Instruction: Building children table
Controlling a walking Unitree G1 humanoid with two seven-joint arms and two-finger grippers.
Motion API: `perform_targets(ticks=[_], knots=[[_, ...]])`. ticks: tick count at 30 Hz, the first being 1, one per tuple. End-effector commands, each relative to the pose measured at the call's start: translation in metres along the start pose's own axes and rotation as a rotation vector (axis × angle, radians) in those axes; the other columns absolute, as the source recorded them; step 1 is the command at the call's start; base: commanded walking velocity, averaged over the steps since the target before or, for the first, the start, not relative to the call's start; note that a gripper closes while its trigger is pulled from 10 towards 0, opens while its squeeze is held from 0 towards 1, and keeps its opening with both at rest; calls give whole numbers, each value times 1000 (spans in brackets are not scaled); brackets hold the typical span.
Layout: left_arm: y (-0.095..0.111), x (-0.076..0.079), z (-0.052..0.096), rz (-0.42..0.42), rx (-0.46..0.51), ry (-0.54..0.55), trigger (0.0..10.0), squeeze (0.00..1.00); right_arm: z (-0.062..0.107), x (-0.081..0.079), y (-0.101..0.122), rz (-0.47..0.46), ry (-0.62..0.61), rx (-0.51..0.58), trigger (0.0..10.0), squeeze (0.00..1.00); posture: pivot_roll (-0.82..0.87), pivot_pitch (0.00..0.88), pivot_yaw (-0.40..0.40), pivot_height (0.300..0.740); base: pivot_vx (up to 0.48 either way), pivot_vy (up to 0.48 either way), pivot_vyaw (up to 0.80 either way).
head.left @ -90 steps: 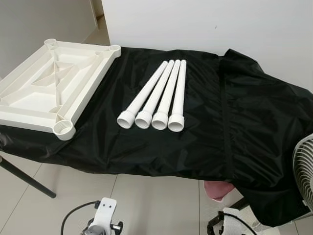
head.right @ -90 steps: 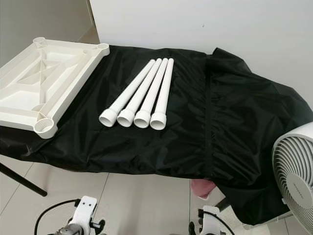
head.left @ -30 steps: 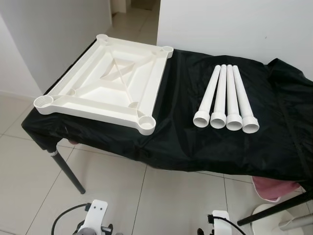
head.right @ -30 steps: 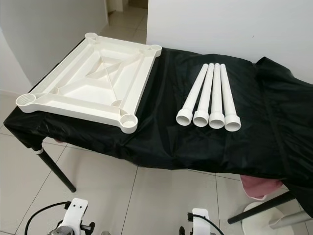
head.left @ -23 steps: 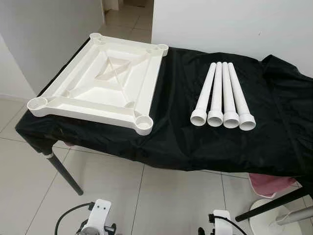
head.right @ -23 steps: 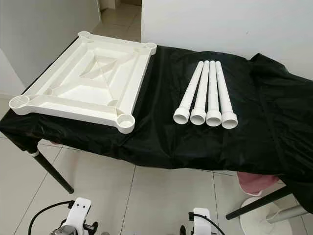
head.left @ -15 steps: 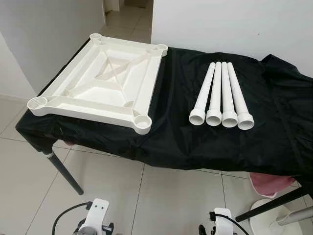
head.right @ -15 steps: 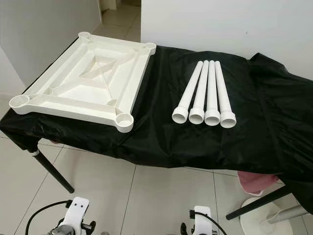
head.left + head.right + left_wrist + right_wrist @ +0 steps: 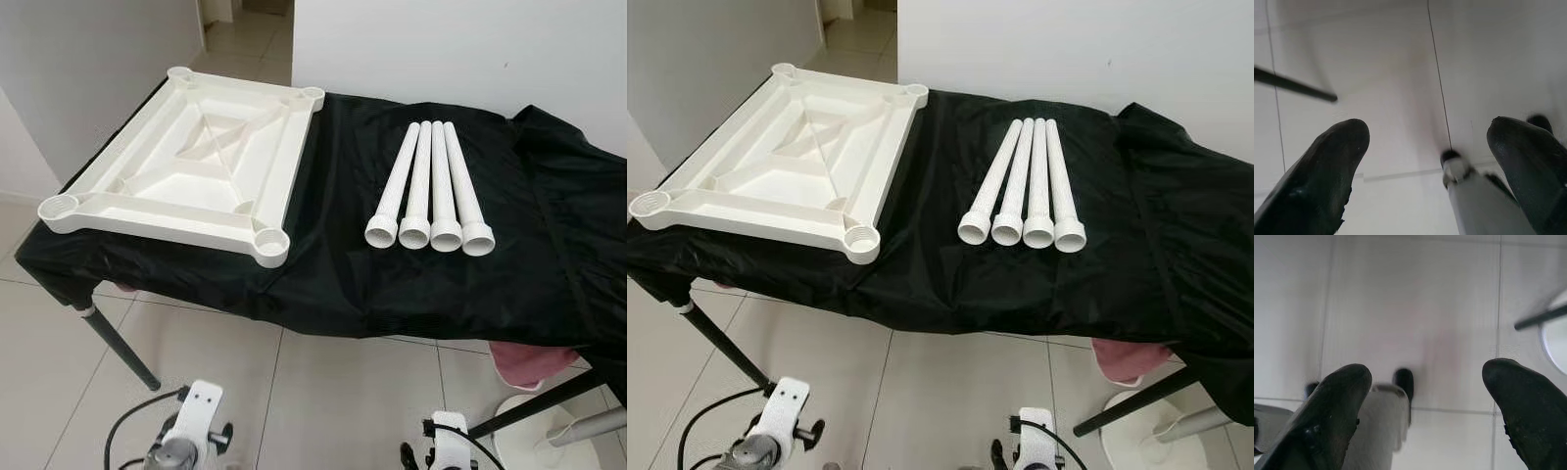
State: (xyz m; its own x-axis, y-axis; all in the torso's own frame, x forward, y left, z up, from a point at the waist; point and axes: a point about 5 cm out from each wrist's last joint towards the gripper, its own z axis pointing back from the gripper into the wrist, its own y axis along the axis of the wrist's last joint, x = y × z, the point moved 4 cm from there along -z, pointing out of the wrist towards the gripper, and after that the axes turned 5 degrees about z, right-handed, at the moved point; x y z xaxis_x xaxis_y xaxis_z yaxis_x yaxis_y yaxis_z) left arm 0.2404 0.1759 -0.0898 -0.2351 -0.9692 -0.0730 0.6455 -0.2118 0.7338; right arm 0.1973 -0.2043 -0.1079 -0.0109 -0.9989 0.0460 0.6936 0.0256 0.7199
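Black fingers stand wide apart on both grippers, with nothing between them: the left gripper (image 9: 1425, 171) and the right gripper (image 9: 1425, 406) both hang low over the pale tiled floor (image 9: 343, 392), short of the work table's near edge, and neither touches a part. Going outward from them, the landmark is the work table draped in a black cloth (image 9: 333, 264). On its left half lies the white tabletop (image 9: 186, 166), turned underside up, so its ribs and its four round corner sockets face upward; the nearest socket (image 9: 270, 245) sits close to the table's front edge. To the right of the tabletop, near it but apart, four white legs (image 9: 428, 191) lie side by side, touching one another, their wide collared ends toward the front edge. The upturned tabletop is the only tray-like thing here (its recesses hold nothing, and no socket has a leg in it). I judge the build not yet begun: the step in hand is the approach. The next move would call for raising an arm over the table's front edge, closing on one leg along its shaft, and seating an end in a corner socket, probably with a twist.
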Motion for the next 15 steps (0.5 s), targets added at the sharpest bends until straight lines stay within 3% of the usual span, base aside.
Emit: perform_targets(ticks=[1, 2, 9, 11, 12, 14, 15], knots=[[2, 8, 1, -1, 8, -110, 10000, 0, 0, 3, 3, -16, -2, 18, 10000, 0, -9, 0, -28, 740, 0, 0, 0], [14, 13, 0, 27, 67, -174, 10000, 0, -2, 1, 15, -9, 24, 75, 10000, 0, -8, 0, -33, 740, 0, 0, 0], [33, 30, 5, 88, 171, -364, 10000, 0, -2, -11, 40, 48, 140, 200, 10000, 0, -14, 0, -31, 740, 0, 0, 0], [38, 37, 10, 56, 203, -463, 10000, 0, 0, -18, 50, 68, 235, 259, 10000, 0, -13, 1, -32, 740, 0, 0, 0], [38, 37, 10, 56, 203, -463, 10000, 0, 0, -18, 50, 68, 235, 259, 10000, 0, -13, 1, -32, 740, 0, 0, 0], [37, 42, 15, -39, 187, -553, 10000, 0, 7, -26, 53, 152, 394, 288, 10000, 0, -13, 1, -32, 740, 0, 0, 0], [37, 42, 15, -39, 187, -553, 10000, 0, 7, -26, 53, 152, 394, 288, 10000, 0, -13, 1, -32, 740, 0, 0, 0]])
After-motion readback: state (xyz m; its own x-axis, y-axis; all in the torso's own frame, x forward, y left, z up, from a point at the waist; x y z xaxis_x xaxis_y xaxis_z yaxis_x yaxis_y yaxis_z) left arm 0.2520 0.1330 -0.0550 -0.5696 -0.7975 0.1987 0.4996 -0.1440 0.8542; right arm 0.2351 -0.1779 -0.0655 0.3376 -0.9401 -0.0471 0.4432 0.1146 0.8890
